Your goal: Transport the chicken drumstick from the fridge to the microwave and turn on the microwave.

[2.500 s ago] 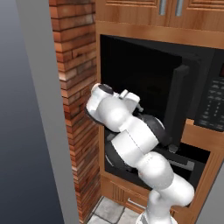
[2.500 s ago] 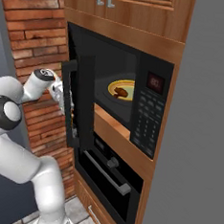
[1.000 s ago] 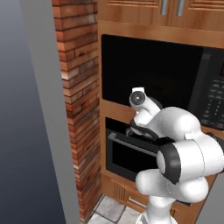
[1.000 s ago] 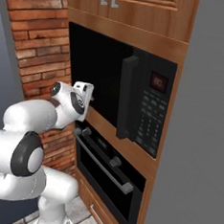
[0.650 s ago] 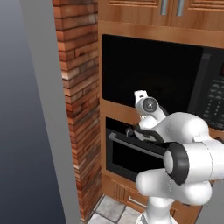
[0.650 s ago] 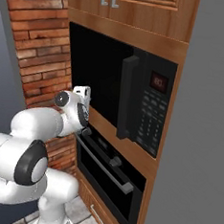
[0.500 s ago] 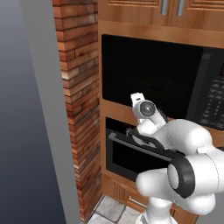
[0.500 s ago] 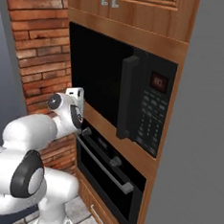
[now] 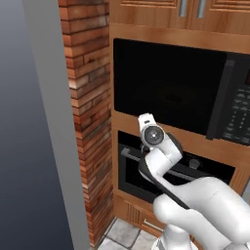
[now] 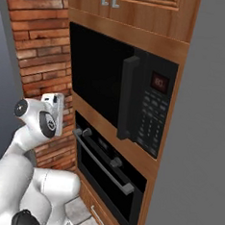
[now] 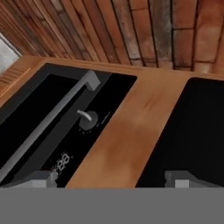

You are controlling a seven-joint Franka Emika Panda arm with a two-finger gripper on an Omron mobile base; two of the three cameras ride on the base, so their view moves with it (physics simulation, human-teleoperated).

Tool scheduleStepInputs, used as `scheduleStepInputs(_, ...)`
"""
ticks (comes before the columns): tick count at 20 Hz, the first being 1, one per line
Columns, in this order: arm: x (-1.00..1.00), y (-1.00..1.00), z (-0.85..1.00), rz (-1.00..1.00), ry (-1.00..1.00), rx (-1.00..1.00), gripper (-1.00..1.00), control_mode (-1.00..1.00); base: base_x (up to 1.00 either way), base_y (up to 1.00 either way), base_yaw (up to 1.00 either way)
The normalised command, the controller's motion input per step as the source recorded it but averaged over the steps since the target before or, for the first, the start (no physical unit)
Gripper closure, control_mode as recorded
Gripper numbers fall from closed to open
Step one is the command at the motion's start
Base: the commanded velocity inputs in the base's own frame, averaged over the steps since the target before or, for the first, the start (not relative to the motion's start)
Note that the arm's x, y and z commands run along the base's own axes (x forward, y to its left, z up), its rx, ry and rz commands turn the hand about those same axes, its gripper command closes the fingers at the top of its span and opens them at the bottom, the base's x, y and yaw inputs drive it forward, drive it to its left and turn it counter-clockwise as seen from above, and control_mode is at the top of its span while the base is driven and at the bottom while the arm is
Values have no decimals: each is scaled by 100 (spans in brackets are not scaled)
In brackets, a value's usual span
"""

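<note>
My gripper (image 11: 111, 177) is spread wide, holding nothing, facing the wood strip between the oven (image 11: 52, 127) and the shut microwave (image 10: 121, 93). The drumstick is hidden. The red display (image 10: 160, 82) is too blurred to read.

Black microwave (image 10: 120, 96) w/ red display, red-brown brick wall (image 9: 88, 122), wood-tone cabinets (image 10: 142, 11)

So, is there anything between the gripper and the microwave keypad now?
Nothing visible blocks it. The gripper is open and empty, near the wood strip between oven and microwave. The microwave door is shut, and the keypad lies exposed on its right side.
</note>
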Motion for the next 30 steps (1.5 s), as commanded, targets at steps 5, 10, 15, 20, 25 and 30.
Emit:
scheduleStepInputs(5,-100,-6,5,-29,-11,0,-100,-100,0,0,0)
scheduleStepInputs(10,-100,-9,31,-31,-20,0,-100,-100,0,0,0)
scheduleStepInputs(15,-100,-41,25,-26,-32,1,-100,-100,0,0,0)
scheduleStepInputs(20,-93,-74,9,-15,-35,4,-100,-100,0,0,0)
scheduleStepInputs(25,-66,-94,0,-4,-40,14,-100,-100,0,0,0)
scheduleStepInputs(30,-53,-100,4,0,-27,20,-100,-100,0,0,0)
